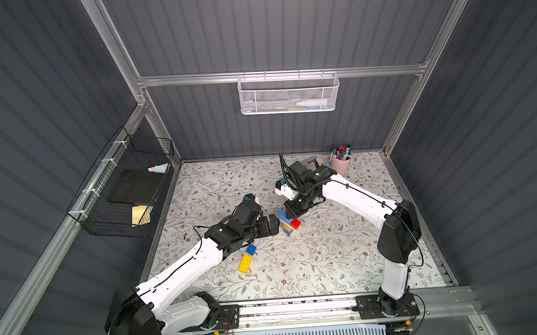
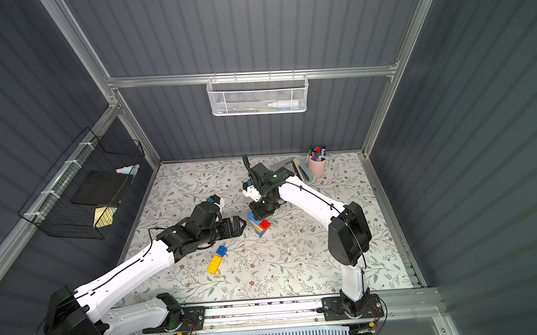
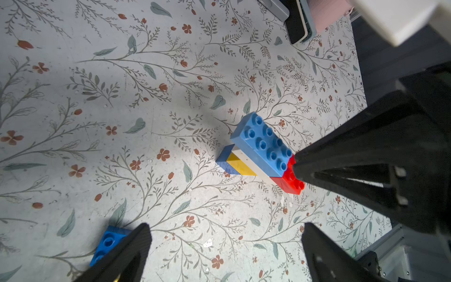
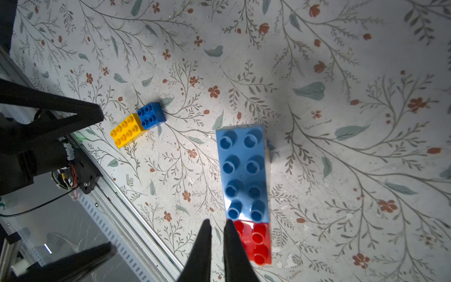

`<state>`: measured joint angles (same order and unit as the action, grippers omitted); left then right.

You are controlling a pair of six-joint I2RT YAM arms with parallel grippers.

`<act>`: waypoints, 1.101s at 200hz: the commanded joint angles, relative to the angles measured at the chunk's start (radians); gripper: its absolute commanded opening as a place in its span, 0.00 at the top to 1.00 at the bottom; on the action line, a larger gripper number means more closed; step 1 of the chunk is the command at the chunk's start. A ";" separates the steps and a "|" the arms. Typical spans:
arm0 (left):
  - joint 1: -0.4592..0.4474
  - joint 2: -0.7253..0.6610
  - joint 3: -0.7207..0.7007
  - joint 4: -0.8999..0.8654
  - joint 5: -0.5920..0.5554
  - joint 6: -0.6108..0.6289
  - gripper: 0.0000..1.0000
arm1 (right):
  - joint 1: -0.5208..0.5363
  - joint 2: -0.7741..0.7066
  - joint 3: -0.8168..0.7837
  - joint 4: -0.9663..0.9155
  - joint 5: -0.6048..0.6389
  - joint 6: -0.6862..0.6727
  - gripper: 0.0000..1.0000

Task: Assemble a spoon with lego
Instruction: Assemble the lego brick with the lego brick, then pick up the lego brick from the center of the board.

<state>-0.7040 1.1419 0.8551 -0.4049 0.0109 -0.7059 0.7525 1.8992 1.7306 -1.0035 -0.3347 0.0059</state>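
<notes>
Red brick of the half-built spoon sits just at the tips of the nearly closed, empty right pincer. The left pincer stands wide open beside it. Pressing off-centre could topple the spoon, I think.

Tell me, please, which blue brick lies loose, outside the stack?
The small square blue brick beside the yellow oblong brick; the other blue bricks are joined into the stack.

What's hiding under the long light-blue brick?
Under the light-blue brick peek a white brick, then a yellow brick and a lower blue brick; their tops are covered, so their full shapes stay hidden. A red brick sits lower at one end.
</notes>
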 commanded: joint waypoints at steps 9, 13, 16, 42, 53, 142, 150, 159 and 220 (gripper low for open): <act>0.011 -0.039 -0.014 -0.048 -0.031 0.011 0.01 | -0.005 -0.046 0.014 -0.010 -0.034 0.010 0.85; 0.012 -0.039 -0.012 -0.056 -0.036 0.011 0.01 | -0.005 -0.050 0.013 -0.013 -0.033 0.010 0.85; 0.013 -0.040 -0.013 -0.062 -0.040 0.010 0.01 | -0.003 -0.059 0.012 -0.016 -0.032 0.010 0.85; 0.044 -0.047 -0.033 -0.136 -0.065 0.002 0.01 | -0.005 -0.158 -0.036 -0.006 -0.021 0.030 0.85; 0.077 -0.053 -0.051 -0.168 -0.063 -0.010 0.01 | -0.005 -0.240 -0.106 0.050 0.004 0.059 0.85; 0.153 0.007 -0.216 -0.224 -0.139 -0.071 0.01 | -0.007 -0.680 -0.522 0.302 0.109 0.207 0.01; 0.153 0.022 -0.225 -0.227 -0.137 -0.061 0.01 | -0.008 -0.679 -0.542 0.312 0.102 0.208 0.01; 0.152 0.039 -0.233 -0.225 -0.134 -0.059 0.01 | -0.008 -0.678 -0.549 0.307 0.097 0.210 0.01; 0.054 -0.055 -0.283 -0.313 -0.159 -0.130 0.01 | -0.012 -0.650 -0.531 0.248 0.132 0.224 0.01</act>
<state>-0.6079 1.1187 0.5808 -0.6464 -0.1131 -0.7921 0.7460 1.2343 1.1893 -0.7368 -0.2165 0.2222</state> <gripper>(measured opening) 0.992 0.987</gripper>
